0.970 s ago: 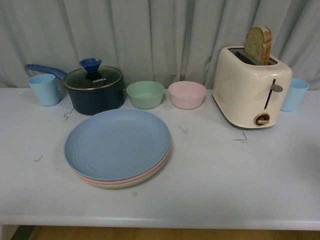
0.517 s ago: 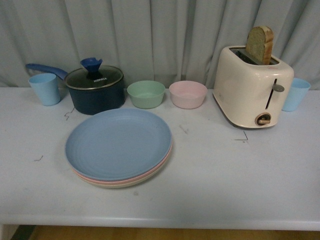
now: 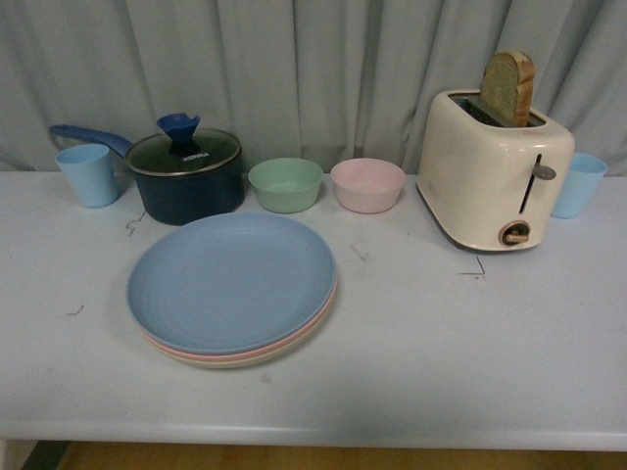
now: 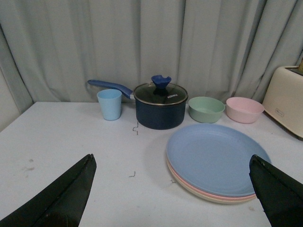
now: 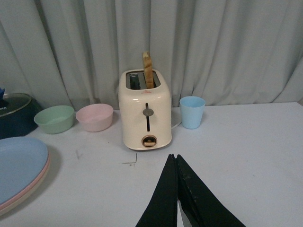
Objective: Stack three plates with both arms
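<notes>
Blue plate [image 3: 231, 281] tops pink plate [image 3: 318, 311] and cream plate [image 3: 294, 345], toaster [image 3: 493, 169] at two o'clock. Left gripper [image 4: 173, 189] spread apart; right gripper [image 5: 176, 189] pressed together, empty.

plates [image 3: 231, 284] — matt, ridged | toaster [image 3: 495, 171] — glossy cream | pot lid [image 3: 183, 153] — glass, metal-rimmed

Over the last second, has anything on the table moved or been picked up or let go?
Nothing visibly changed. The stack of plates, blue plate on top, pink plate under it and cream plate at the bottom, sits where it was, and neither arm appears in the front view.
</notes>
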You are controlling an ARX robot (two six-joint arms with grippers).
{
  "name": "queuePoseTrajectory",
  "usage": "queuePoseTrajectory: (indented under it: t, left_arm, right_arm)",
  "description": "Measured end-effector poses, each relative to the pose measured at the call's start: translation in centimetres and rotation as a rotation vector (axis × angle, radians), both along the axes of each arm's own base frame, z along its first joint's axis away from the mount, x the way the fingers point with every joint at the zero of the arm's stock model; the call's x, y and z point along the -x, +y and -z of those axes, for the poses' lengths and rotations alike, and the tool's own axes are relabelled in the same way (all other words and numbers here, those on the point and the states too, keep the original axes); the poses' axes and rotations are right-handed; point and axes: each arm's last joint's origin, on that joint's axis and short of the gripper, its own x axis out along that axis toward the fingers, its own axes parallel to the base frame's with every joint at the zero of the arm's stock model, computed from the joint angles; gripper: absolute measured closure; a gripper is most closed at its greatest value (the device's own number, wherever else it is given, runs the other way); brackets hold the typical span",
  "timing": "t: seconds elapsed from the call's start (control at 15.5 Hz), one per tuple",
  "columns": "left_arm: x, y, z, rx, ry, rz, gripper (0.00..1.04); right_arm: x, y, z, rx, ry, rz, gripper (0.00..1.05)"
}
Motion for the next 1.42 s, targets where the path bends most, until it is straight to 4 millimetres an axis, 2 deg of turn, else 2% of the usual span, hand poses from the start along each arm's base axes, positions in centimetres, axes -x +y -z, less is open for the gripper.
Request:
queuePoseTrajectory:
  t: [0.45, 1.03, 1.16, 1.23, 1.42]
  left_arm:
    - [0.0, 0.0, 0.0, 0.0, 0.0, 0.0, 0.07]
    - [0.0, 0.0, 0.0, 0.0, 0.0, 0.0, 0.07]
    - [0.0, 0.0, 0.0, 0.0, 0.0, 0.0, 0.07]
    - [0.0, 0.0, 0.0, 0.0, 0.0, 0.0, 0.07]
    - [0.0, 0.0, 0.0, 0.0, 0.0, 0.0, 0.07]
  right_arm:
    - [1.4, 0.0, 1.3, 0.0, -0.008, 0.0, 1.03]
    - [2.6, 0.0, 1.2, 0.0, -0.018, 0.0, 1.03]
    - [3.4, 0.0, 1.9, 0.0, 0.034, -0.002, 1.03]
    - [3.7, 0.0, 1.3, 0.001, -0.031, -0.003, 1.03]
    - [3.7, 0.0, 1.6, 0.0, -0.008, -0.003, 1.03]
